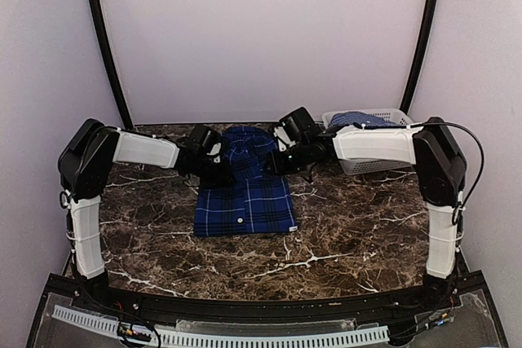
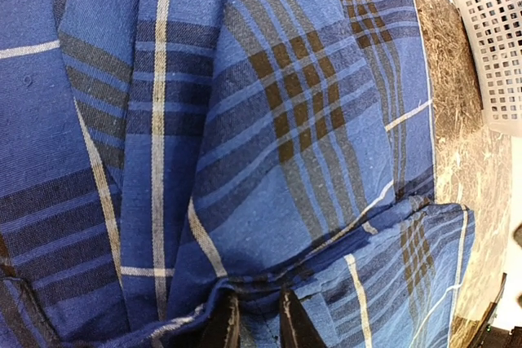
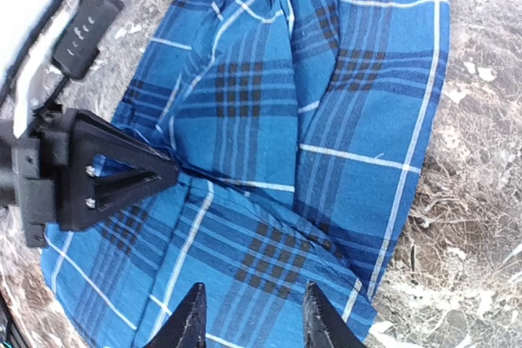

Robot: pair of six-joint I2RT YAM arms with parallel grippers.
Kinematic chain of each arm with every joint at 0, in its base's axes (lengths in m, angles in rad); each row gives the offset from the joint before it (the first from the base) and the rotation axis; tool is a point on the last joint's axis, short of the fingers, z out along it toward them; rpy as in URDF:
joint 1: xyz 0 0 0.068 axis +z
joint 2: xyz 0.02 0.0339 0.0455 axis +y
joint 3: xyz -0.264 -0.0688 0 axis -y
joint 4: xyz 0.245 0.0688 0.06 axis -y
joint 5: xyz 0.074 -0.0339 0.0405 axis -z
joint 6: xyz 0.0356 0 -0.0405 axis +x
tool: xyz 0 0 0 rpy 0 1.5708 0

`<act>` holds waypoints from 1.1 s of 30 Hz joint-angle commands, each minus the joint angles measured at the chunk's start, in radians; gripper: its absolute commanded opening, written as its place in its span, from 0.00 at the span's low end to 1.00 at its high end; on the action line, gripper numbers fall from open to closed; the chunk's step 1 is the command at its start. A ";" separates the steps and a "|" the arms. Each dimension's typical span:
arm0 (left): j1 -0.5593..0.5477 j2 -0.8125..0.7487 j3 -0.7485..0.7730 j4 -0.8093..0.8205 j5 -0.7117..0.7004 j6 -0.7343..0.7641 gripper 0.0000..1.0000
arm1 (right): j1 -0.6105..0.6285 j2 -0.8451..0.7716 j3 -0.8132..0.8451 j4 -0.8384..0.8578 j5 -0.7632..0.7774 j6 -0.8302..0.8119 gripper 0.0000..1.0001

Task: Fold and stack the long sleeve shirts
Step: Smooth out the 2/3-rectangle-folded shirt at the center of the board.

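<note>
The dark blue plaid shirt (image 1: 245, 197) lies partly folded in the middle of the marble table (image 1: 351, 234). My left gripper (image 1: 218, 170) is at its left edge, and its fingers (image 2: 220, 328) are closed on a bunched fold of the plaid cloth (image 2: 269, 160). My right gripper (image 1: 273, 160) hovers open just over the shirt's right upper part (image 3: 326, 120), with its fingertips (image 3: 189, 319) apart and nothing between them. The left gripper also shows in the right wrist view (image 3: 167, 175), its tip at the fold. The lighter blue checked shirt (image 1: 359, 119) lies in the basket.
A pale plastic lattice basket (image 1: 383, 162) stands at the back right behind the right arm; its corner shows in the left wrist view (image 2: 497, 46). The curved white backdrop closes off the back and sides.
</note>
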 commanded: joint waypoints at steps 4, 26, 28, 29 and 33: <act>-0.013 0.004 0.024 0.003 0.028 0.012 0.17 | -0.036 0.054 -0.111 0.054 0.017 0.046 0.33; -0.038 -0.059 0.079 -0.015 0.014 0.045 0.42 | 0.007 -0.115 -0.158 -0.029 0.116 0.054 0.44; -0.038 -0.089 0.076 -0.024 0.001 0.046 0.49 | 0.033 -0.140 -0.178 -0.027 0.129 0.065 0.44; -0.038 -0.113 0.070 -0.032 -0.008 0.046 0.52 | 0.048 -0.154 -0.191 -0.026 0.134 0.073 0.44; -0.037 -0.209 0.014 -0.048 -0.041 0.046 0.56 | 0.105 -0.209 -0.264 -0.012 0.151 0.112 0.41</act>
